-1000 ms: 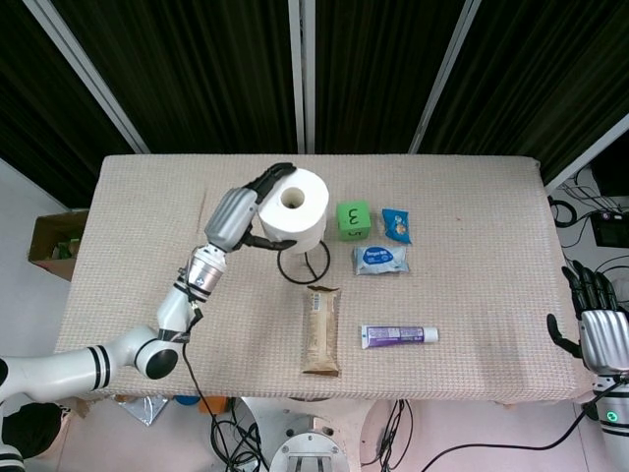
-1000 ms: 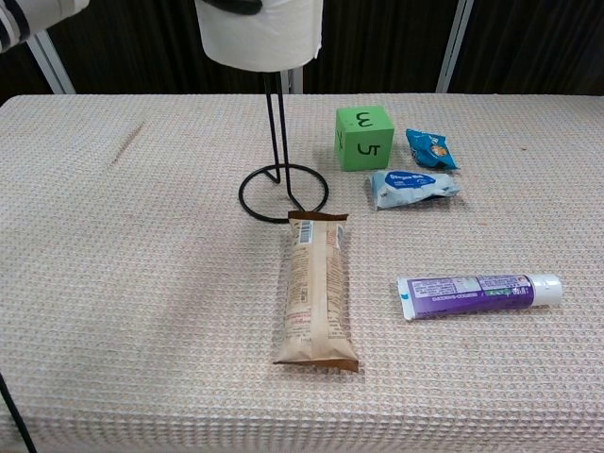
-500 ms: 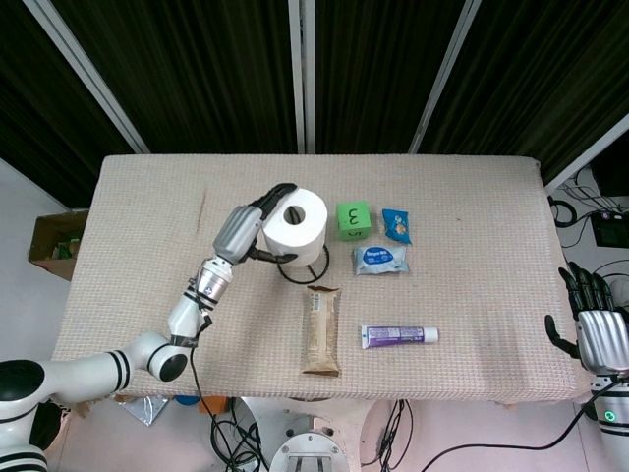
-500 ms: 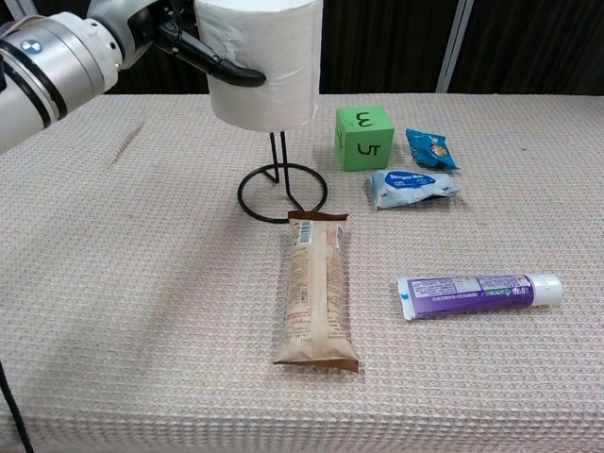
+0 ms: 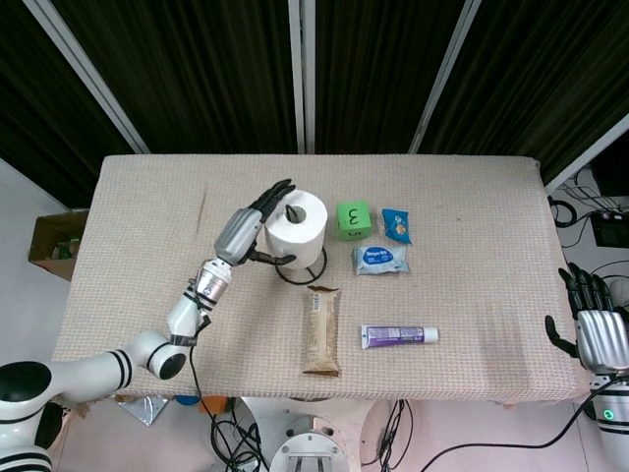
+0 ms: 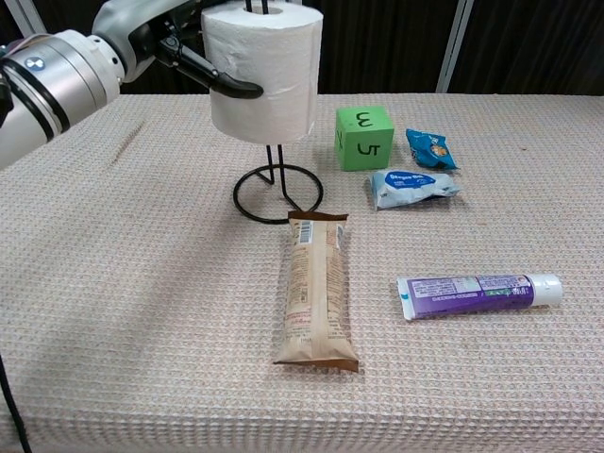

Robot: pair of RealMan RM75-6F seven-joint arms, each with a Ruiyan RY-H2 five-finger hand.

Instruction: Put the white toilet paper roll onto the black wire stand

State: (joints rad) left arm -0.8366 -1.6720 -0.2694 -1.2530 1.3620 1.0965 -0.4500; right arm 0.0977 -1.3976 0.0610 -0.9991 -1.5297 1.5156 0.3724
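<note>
The white toilet paper roll (image 5: 296, 228) (image 6: 264, 74) sits threaded on the black wire stand (image 5: 292, 274) (image 6: 278, 193). In the chest view the post's tip pokes out of the roll's core. My left hand (image 5: 246, 230) (image 6: 156, 42) holds the roll from its left side, with the thumb across the front and the fingers (image 5: 274, 195) reaching around the back. My right hand (image 5: 596, 332) hangs off the table's right front corner, fingers apart and holding nothing.
A green cube (image 5: 353, 218) (image 6: 363, 137), a blue snack packet (image 5: 396, 225) and a wipes pack (image 5: 380, 259) lie right of the stand. A snack bar (image 6: 316, 288) lies in front of the base, with a toothpaste tube (image 6: 478, 291) to its right.
My left hand has lowered the roll down over the stand's post, and the post tip now shows through the core. The right hand has not moved.
</note>
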